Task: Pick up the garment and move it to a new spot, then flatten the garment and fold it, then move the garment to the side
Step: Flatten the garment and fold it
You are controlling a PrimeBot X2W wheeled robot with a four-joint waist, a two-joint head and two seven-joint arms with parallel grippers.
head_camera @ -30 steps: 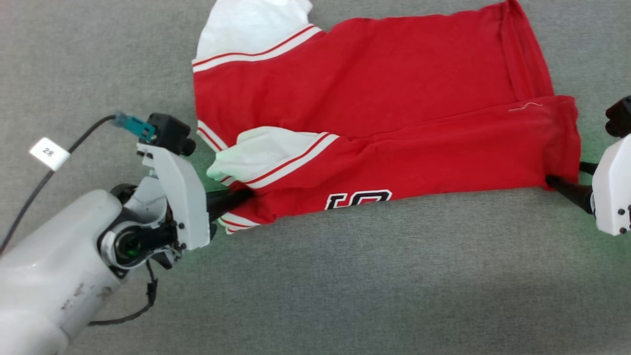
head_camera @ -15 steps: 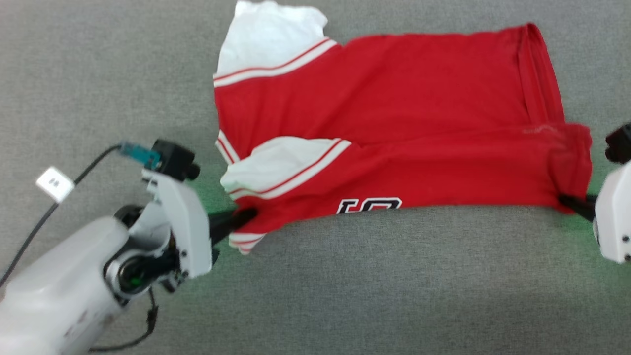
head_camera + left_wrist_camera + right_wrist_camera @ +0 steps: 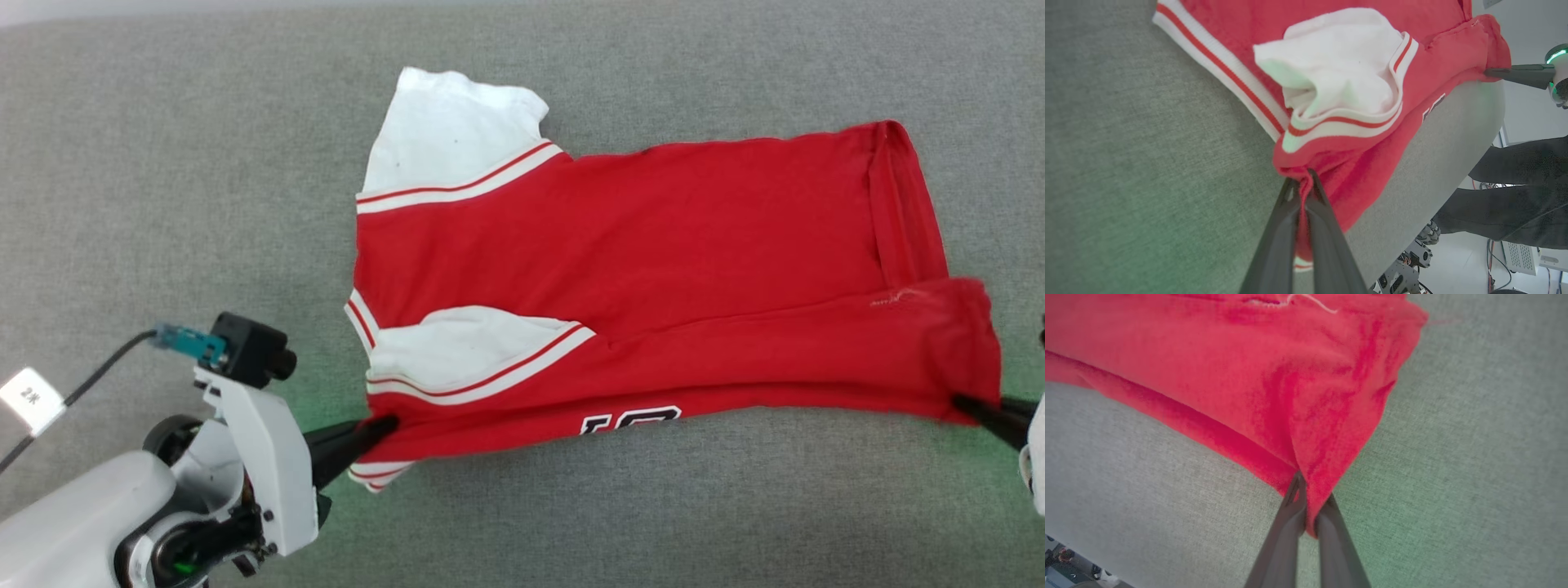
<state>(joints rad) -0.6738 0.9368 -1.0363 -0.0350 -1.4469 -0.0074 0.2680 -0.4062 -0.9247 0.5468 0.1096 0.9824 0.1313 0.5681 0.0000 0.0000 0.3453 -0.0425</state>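
Observation:
The garment, a red T-shirt with white sleeves and striped trim, lies sideways on the grey cloth surface, its near edge lifted and stretched between both grippers. My left gripper is shut on the garment's near left corner by the folded white sleeve. In the left wrist view the left gripper pinches bunched red cloth of the garment. My right gripper is shut on the near right hem corner. The right wrist view shows the right gripper with the red garment clamped between its fingers.
The grey fabric surface spreads on all sides of the shirt. A cable with a white tag trails off the left arm. In the left wrist view a person's dark-clad legs stand beyond the surface's edge.
The right gripper has closed on the hem corner. The head camera has tilted, so the scene sits lower in view. The shirt's near edge now hangs taut between both grippers.

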